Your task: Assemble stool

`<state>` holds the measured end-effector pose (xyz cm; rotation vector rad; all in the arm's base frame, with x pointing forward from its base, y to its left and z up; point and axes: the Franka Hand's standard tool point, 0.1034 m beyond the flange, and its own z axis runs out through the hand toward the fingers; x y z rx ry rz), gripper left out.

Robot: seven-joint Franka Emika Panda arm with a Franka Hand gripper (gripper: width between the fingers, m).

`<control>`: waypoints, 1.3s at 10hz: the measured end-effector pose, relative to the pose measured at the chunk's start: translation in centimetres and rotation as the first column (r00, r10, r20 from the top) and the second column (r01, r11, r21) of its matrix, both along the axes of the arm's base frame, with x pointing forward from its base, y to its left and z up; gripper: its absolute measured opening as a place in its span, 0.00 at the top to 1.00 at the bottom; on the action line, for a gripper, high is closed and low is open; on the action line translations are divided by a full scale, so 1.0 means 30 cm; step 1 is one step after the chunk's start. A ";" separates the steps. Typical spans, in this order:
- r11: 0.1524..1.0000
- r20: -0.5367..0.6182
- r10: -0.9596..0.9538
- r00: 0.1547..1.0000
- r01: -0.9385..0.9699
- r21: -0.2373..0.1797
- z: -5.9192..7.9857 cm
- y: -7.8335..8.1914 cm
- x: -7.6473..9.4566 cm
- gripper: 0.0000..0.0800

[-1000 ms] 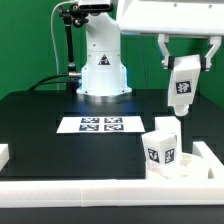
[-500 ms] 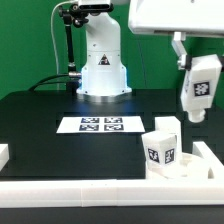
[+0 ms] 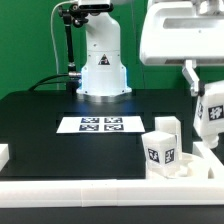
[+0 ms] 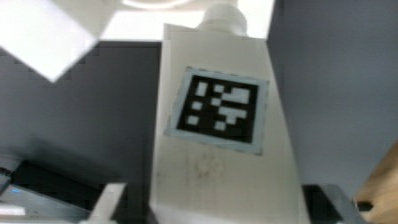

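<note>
White rails [image 3: 100, 190] run along the near edge of the black surface [image 3: 40, 120], with a short rail end [image 3: 4, 154] at the exterior view's left and a corner piece at the exterior view's right. Just inside that corner sits the seat [image 3: 166, 158], a thick pale block of parts with two tags facing the camera, and a small leg [image 3: 168, 126] stands upright on it. Beside it toward the exterior view's right, the pincer [image 3: 198, 79] hangs low over the surface, clenched on another leg [image 3: 210, 115], which is held upright with its tag facing the camera. The wrist view shows that held leg [image 4: 210, 130] close up, a long white bar with a black-and-white tag on its face, gripped between the two fingers [image 4: 111, 200] at its upper end. Farther back, in the middle of the surface, lies the marker board [image 3: 100, 124] with its tags. Behind it stands the arm's white base [image 3: 103, 60].
</note>
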<state>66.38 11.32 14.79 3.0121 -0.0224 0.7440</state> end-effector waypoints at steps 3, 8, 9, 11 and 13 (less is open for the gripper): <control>1.000 -0.001 0.005 1.000 -0.005 -0.002 0.000 -0.012 0.003 0.59; 0.998 0.137 0.060 0.989 -0.061 0.003 -0.042 0.009 -0.048 0.59; 0.998 0.177 0.059 0.982 -0.061 0.006 -0.061 0.009 -0.055 0.59; 0.998 0.156 0.063 0.986 -0.063 -0.004 -0.072 0.005 -0.059 0.59; 0.987 0.118 0.150 0.982 -0.142 -0.073 -0.097 -0.003 -0.074 0.59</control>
